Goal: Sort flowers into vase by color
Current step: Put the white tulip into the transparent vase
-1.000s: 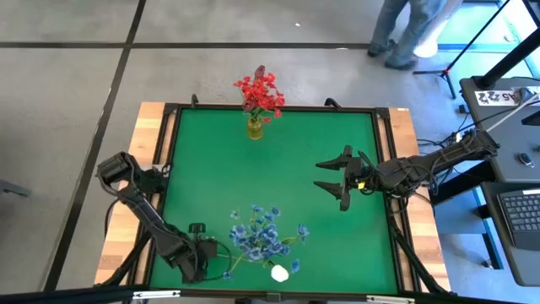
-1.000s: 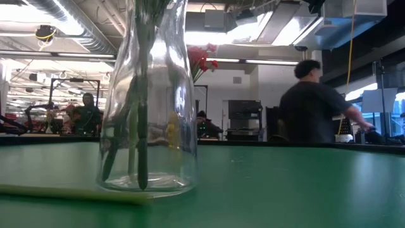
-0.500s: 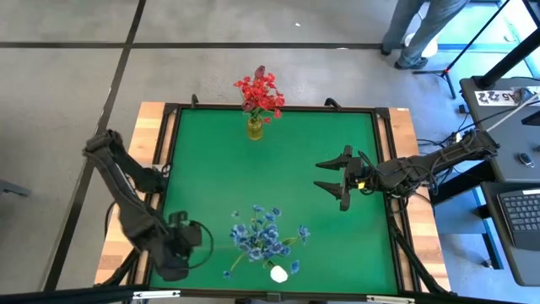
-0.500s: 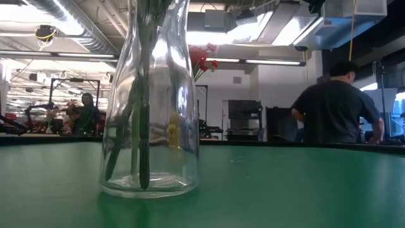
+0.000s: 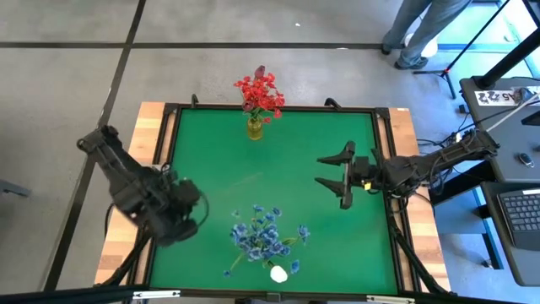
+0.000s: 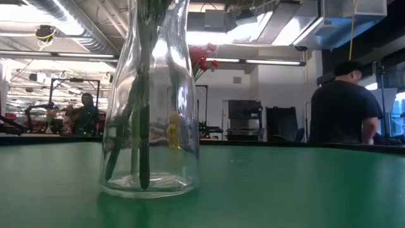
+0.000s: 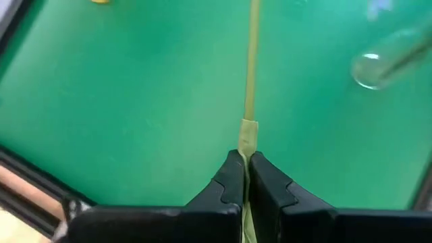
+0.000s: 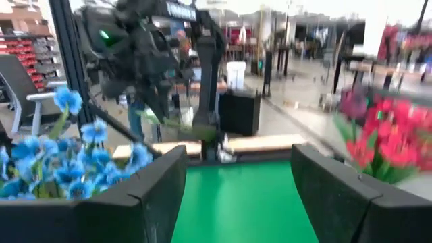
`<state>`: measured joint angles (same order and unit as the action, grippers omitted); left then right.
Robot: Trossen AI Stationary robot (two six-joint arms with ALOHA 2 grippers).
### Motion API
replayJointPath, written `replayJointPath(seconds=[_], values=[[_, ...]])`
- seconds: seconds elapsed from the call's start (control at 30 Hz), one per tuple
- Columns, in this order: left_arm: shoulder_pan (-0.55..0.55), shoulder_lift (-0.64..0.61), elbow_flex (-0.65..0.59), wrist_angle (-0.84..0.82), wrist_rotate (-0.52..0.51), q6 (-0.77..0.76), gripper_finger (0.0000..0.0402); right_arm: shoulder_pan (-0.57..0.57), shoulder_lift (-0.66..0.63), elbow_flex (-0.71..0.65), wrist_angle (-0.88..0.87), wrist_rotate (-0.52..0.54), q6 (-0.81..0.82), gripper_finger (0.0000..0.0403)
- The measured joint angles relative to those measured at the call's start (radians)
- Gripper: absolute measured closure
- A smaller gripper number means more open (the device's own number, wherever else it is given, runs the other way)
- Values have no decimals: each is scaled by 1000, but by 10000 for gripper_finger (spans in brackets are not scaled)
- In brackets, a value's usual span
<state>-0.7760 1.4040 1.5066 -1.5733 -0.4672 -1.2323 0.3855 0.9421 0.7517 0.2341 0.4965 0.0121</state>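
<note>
My left gripper hangs over the table's left side, shut on a long pale-green flower stem. The stem runs out ahead of the fingers toward the table's right side; its bloom is out of view. Red flowers stand in a small yellow vase at the far edge. Blue flowers stand in a clear glass vase near the front edge, with a white tulip bloom beside them. My right gripper is open at the right, held level above the table, with nothing between its fingers. My left gripper pinches the stem between its two fingertips at a thicker joint on the stem. The fingers slant down from above, and the stem runs on ahead in line with them. It is held above the green surface, and its far end leaves the picture.
The green table top has a raised dark frame around it. A person stands in the room beyond the table, and legs show on the floor past the far right corner.
My left gripper has risen from the table's near edge and gone toward the left and far side, rolling as it went. The stem that lay on the table in front of the glass vase has been lifted away and no longer shows in the low view.
</note>
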Motion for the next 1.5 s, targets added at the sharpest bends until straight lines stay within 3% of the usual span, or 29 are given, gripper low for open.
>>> replayJointPath(seconds=[0.13, 0.37, 0.6, 0.77, 0.97, 1.13, 1.5], values=[[110, 1, 0, 4, 2, 98, 399, 0, 4, 2, 80, 0, -98, 142], [322, 0, 0, 114, 3, 310, 399, -14, 86, 111, -6, 13, -233, 142], [511, 0, 0, 313, 149, 569, 399, -107, 248, 334, -283, 62, -343, 142], [607, 0, 18, 400, 249, 671, 398, -158, 364, 467, -370, 61, -445, 142], [667, 0, 75, 446, 259, 717, 398, -168, 467, 555, -409, 61, -567, 142], [679, 0, 97, 544, 339, 764, 398, -177, 526, 598, -411, 60, -612, 142], [656, 5, 97, 576, 384, 779, 397, -190, 562, 610, -421, 98, -626, 161]])
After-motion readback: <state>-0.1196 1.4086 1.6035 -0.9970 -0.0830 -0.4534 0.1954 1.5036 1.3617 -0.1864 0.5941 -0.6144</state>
